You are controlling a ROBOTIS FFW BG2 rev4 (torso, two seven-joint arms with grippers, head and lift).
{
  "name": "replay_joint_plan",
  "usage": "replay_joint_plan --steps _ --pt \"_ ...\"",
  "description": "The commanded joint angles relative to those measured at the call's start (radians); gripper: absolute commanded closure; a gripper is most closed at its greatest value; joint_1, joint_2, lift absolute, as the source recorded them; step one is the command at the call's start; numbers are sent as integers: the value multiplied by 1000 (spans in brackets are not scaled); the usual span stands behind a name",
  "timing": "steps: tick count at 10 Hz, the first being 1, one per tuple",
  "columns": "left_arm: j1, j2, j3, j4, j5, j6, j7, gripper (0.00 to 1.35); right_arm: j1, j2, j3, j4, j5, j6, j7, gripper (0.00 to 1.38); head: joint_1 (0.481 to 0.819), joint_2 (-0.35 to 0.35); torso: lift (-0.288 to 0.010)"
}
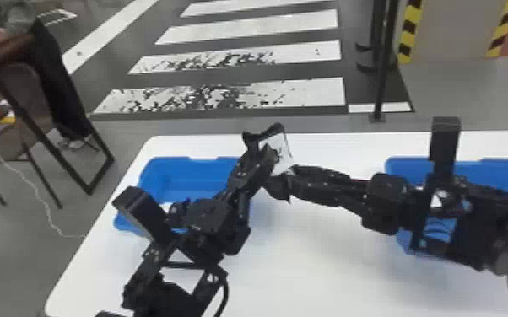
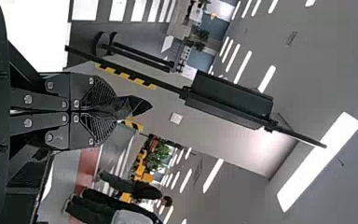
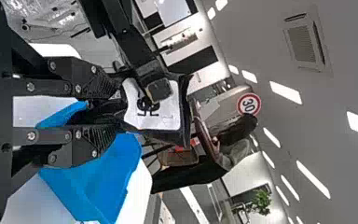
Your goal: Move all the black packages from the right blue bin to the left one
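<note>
A black package (image 1: 280, 154) with a white label is above the table between the two grippers. My left gripper (image 1: 266, 154) is shut on its upper part in the head view. In the left wrist view the left gripper (image 2: 114, 112) has its fingers together on a black bit of it. My right gripper (image 1: 285, 181) is at its lower end. In the right wrist view that gripper (image 3: 105, 112) is opening around bunched black material, with the labelled face of the package (image 3: 156, 114) beyond. The left blue bin (image 1: 190, 181) is partly behind the left arm; the right blue bin (image 1: 493, 173) is partly behind the right arm.
Both bins stand on a white table (image 1: 320, 261). The forearms reach over it from left and right and meet near its middle. A black post (image 1: 382, 84) rises behind the far edge, and a chair (image 1: 17, 126) stands beyond the left edge.
</note>
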Motion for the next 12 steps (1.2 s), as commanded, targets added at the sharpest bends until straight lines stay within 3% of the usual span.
replay_joint_plan --steps 1,2,3,6,7,8,9,10,12 --pt "-3 -8 36 25 -41 -29 39 1211 9 3 -16 48 -27 -28 2 351 695 242 -140" --pt "-39 -21 82 121 -93 -88 78 1211 32 5 -50 63 -27 -30 2 121 695 251 -140" --pt "-101 -27 128 273 -147 -196 94 1211 54 7 -82 68 -25 -30 2 104 695 269 -140" --pt "-268 -22 230 572 -444 -363 170 1211 78 7 -122 73 -19 -30 2 113 695 333 -140" --pt "-282 -22 234 589 -438 -243 167 1012 83 7 -138 70 -3 -30 0 113 695 350 -140" --pt "-273 -21 236 589 -424 -226 147 478 90 10 -166 63 25 -23 0 108 695 350 -140" --pt "-255 -21 230 589 -384 -299 111 19 105 11 -209 46 57 -11 -3 108 695 350 -140" --pt "-233 -19 208 582 -313 -417 82 85 120 13 -251 19 98 -1 -11 107 695 329 -140" --pt "-128 -19 146 388 -169 -417 73 171 162 28 -377 -131 282 154 -93 105 695 280 -140"
